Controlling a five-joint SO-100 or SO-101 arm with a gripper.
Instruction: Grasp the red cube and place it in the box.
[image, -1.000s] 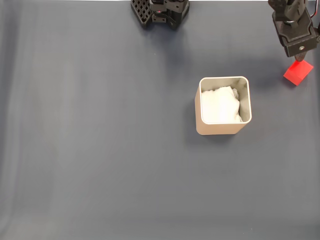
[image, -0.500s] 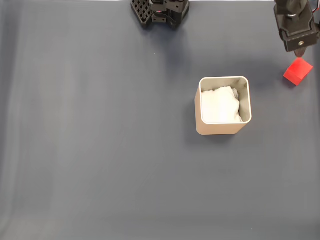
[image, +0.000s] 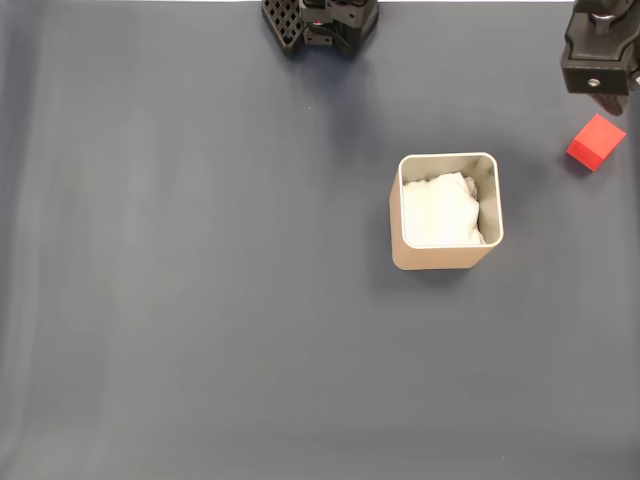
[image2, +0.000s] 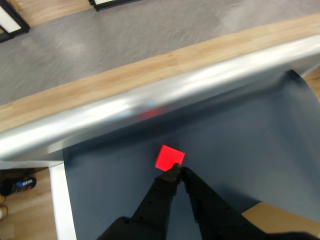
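In the wrist view the two black fingers are lying pressed together, tip against tip, with no gap between them and nothing held. The gripper (image2: 178, 169) is therefore closed and empty. Its tips are appearing at the near edge of the red cube (image2: 169, 158); whether they are touching that edge or hovering just above it cannot be told from this angle.

In the fixed view the gripper (image: 608, 100) is sitting at the top right of the frame, just above the red cube (image: 596, 142) as that view shows it, with a sliver of dark mat showing between the two. The cube is resting on the dark grey mat (image: 200, 300), near the right edge of the picture and tilted diagonally to the frame.

The box (image: 446, 211) is standing upright on the mat, to the left of and slightly below the cube in the fixed view, clearly apart from it. Its white padding (image: 438, 212) is showing inside, and no cube is lying on it.

Status of the task, judged from this arrangement:
- Grasp: not yet done. The cube is lying free on the mat.
- Transfer and placement: not yet done. The box is holding padding alone.

Remaining steps, as a judgement: the jaws will need to part, straddle the cube, close on it, lift, carry it over the box rim and release.

The arm's base (image: 320, 25) is showing at the top edge of the fixed view, well apart from both items.
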